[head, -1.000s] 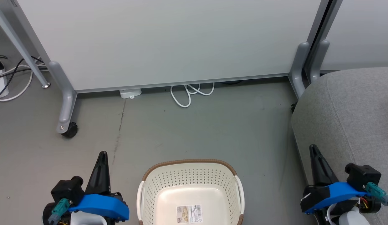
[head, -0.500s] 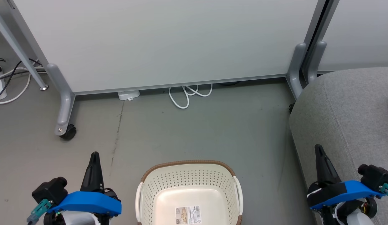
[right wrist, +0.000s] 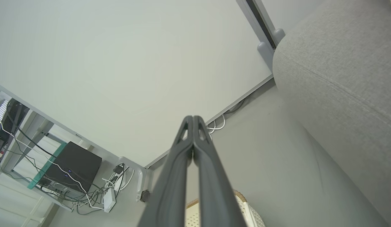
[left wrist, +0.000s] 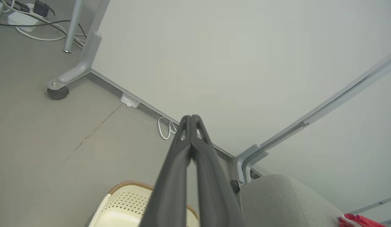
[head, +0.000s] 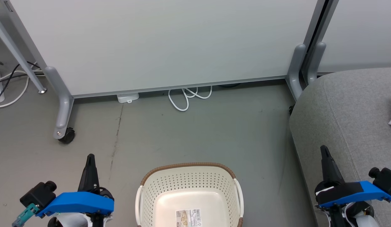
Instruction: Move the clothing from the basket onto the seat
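Smooth perforated plastic basket (head: 189, 181); coarse matt woven cloth seat (head: 350, 110)

Bare grey floor (head: 201, 132) lies open at 12 o'clock of the basket (head: 189, 164), up to a white partition (head: 167, 44) that walls off the far side. Its castered leg (head: 63, 107) stands at 10 o'clock, a looped cable (head: 186, 97) at 12, and the seat (head: 347, 107) fills 2 to 3 o'clock. The basket's top stands open to a reach from above.

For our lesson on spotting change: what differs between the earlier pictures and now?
The whole head view shifted slightly. Within it, both arms drifted outward: the left gripper leftward, the right gripper rightward. Both stayed shut, holding nothing. The basket stayed put beside the seat.
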### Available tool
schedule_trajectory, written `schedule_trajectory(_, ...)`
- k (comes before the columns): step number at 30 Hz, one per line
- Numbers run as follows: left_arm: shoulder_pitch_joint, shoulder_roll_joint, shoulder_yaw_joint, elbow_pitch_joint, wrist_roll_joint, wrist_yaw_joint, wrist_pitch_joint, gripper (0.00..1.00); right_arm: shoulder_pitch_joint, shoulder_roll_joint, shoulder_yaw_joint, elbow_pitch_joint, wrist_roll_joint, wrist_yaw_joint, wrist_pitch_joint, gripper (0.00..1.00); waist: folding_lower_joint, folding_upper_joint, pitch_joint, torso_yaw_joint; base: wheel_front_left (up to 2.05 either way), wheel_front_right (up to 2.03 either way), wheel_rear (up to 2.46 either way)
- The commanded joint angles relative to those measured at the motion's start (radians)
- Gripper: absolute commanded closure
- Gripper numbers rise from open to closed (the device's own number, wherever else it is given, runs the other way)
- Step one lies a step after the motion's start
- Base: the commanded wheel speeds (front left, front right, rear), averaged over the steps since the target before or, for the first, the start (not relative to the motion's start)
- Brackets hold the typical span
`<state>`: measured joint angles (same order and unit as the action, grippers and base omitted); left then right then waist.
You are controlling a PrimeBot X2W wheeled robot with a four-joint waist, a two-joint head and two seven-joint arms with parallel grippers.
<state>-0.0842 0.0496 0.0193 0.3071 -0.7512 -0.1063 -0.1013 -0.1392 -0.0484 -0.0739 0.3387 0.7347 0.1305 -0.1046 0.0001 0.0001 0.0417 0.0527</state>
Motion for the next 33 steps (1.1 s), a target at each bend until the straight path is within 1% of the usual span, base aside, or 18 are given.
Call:
schedule_trajectory(1, -0.023, 0.001, 0.008, -0.019, -0.037, -0.005, 0.008, 1.00, -0.001, -0.003, -0.004, -0.019, 0.039, 0.000, 0.010, 1.00, 0.0000, -0.0001, -0.001, -0.001, 0.00, 0.00, 0.00)
schedule_trajectory(12, -0.026, 0.001, 0.025, -0.028, -0.193, -0.009, 0.048, 1.00, 0.006, -0.003, -0.011, -0.034, 0.197, 0.000, 0.050, 1.00, -0.0001, -0.0001, -0.006, -0.008, 0.00, 0.00, 0.00)
schedule_trajectory(33, -0.029, 0.001, 0.051, -0.041, -0.426, -0.016, 0.107, 1.00, 0.017, -0.003, -0.022, -0.057, 0.434, 0.000, 0.110, 1.00, -0.0001, -0.0001, -0.015, -0.020, 0.00, 0.00, 0.00)
